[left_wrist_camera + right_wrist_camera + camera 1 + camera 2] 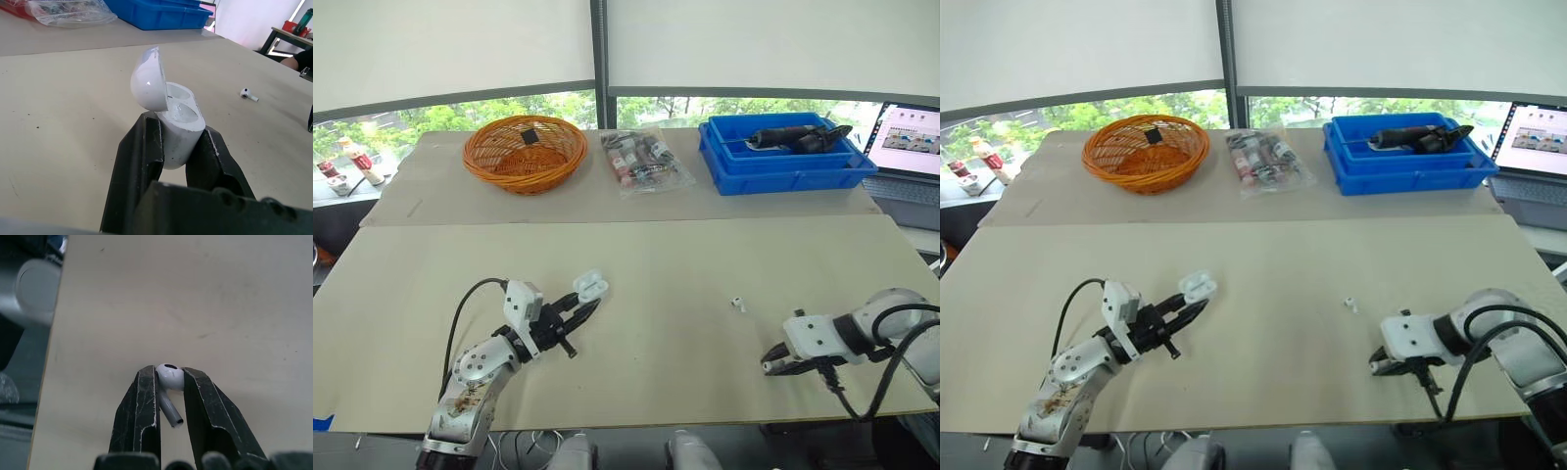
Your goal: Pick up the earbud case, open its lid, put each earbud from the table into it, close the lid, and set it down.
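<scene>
— Where is the earbud case (176, 147)?
— Over the front left of the surface (656, 362), clamped in the left pincer (179, 126) with its lid (148, 81) swung open.
— And the right pincer (169, 371)?
— Closed on one earbud (169, 378) at the front right. The second earbud (738, 305) lies on the surface between both arms.

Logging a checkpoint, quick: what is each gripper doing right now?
The left gripper is shut on the earbud case, whose lid is open.
The right gripper is shut on an earbud.
</scene>
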`<state>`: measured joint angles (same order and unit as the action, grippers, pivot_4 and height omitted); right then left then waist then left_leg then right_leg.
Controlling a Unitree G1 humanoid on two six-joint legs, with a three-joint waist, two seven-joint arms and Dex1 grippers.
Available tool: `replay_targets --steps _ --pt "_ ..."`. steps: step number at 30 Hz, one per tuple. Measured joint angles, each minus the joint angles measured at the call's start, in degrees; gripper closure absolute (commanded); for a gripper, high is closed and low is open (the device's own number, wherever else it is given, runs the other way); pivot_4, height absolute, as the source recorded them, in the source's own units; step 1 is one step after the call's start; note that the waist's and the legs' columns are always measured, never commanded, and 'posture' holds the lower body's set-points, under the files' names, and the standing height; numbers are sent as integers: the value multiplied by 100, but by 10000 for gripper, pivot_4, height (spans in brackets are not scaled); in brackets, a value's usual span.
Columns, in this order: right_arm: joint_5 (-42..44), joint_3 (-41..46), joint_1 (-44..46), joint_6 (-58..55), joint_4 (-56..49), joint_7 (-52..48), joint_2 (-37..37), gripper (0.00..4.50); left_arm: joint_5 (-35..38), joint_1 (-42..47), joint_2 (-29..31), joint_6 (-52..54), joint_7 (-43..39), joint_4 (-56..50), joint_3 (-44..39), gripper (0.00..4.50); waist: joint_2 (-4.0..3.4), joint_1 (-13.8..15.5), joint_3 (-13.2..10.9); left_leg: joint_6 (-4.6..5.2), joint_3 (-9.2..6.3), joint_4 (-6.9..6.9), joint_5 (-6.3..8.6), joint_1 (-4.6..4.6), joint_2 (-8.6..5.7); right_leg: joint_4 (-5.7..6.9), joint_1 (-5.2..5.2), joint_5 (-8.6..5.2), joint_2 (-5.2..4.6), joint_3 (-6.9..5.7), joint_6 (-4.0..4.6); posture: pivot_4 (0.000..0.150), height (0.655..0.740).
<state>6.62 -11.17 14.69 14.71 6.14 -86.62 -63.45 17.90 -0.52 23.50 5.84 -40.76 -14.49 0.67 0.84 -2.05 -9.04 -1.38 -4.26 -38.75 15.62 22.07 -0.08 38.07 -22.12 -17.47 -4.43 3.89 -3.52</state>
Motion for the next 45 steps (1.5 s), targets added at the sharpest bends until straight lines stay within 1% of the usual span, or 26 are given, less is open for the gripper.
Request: replay_targets --steps 3,9,10,12,15,20,22,23,27,30,32,35,38,42,45 --pt "-58 -22 110 241 226 -178 -1 41658 4 -25 34 69 1 -63 2 38905 0 32 0 0 -8 -2 0 0 0 0 1 0 -1 1 0 1500 7400" --pt "-70 -77 192 250 282 -299 -1 41658 12 -97 82 216 8 -179 4 38905 0 121 0 0 -15 -6 0 -2 0 1 1 0 -2 4 0 1500 7400" --pt "-73 -78 192 238 282 -300 -1 31527 13 -109 82 226 10 -206 4 38904 0 122 0 0 -16 -6 0 -2 0 1 1 0 -1 4 0 1500 7400" --pt "-80 -85 192 202 282 -302 -1 25755 14 -136 82 265 14 -262 4 38905 0 123 0 0 -16 -6 0 -2 0 1 1 0 -1 4 0 1500 7400" --pt "-88 -76 218 214 317 -263 0 15167 14 -146 82 289 14 -266 9 38904 0 124 0 0 -16 -5 0 -3 0 2 1 0 -1 4 0 1500 7400" --pt "-73 -55 225 256 321 -237 0 14713 15 -160 83 302 12 -267 10 38904 0 151 0 0 -16 -6 0 -1 0 1 1 0 -2 3 0 1500 7400" --pt "2 -3 191 126 157 -230 -7 14713 15 -158 82 307 11 -267 15 38904 -1 138 0 0 -16 -5 0 -1 0 4 -1 0 -2 5 0 1500 7400" --pt "91 51 149 -19 -7 -221 -40 14713 15 -153 82 311 10 -266 24 38904 -3 138 0 0 -17 -5 0 0 0 4 -2 0 -1 5 0 1500 7400" --pt "387 522 -220 -933 -1007 -126 -594 14713 17 -159 84 323 10 -277 52 38904 -13 147 1 0 -20 -3 0 4 -1 4 -4 0 -2 4 0 1500 7400" --pt "277 939 -636 -1839 -1955 305 -958 14713 18 -201 88 331 10 -287 57 38904 -13 160 1 0 -21 -5 0 3 0 4 -3 0 -1 4 0 1500 7400" --pt "128 1030 -881 -2393 -2466 560 -1091 14713 18 -216 88 335 11 -293 65 38904 -12 163 1 0 -19 -5 0 3 0 4 -2 0 -1 4 0 1500 7400" --pt "-234 980 -1130 -2962 -2957 872 -1185 14713 17 -215 84 342 13 -294 84 38904 -12 168 1 0 -14 -6 0 4 -2 3 -3 0 -2 4 0 1500 7400" --pt "-581 697 -1125 -3289 -3199 1094 -1165 14713 17 -191 69 388 16 -294 170 38904 -12 163 1 0 -8 -6 0 4 -2 3 -2 0 -1 3 0 1500 7400" --pt "-996 190 -872 -3304 -2972 1256 -916 14713 15 -174 62 436 28 -297 211 38904 -11 141 0 0 -1 -6 0 4 -2 2 -3 0 0 2 0 1500 7400" --pt "-1087 5 -644 -3233 -2782 1204 -843 14713 15 -175 64 439 52 -301 213 38905 -8 135 0 0 -2 -6 0 2 -1 1 -1 0 0 2 0 1500 7400"
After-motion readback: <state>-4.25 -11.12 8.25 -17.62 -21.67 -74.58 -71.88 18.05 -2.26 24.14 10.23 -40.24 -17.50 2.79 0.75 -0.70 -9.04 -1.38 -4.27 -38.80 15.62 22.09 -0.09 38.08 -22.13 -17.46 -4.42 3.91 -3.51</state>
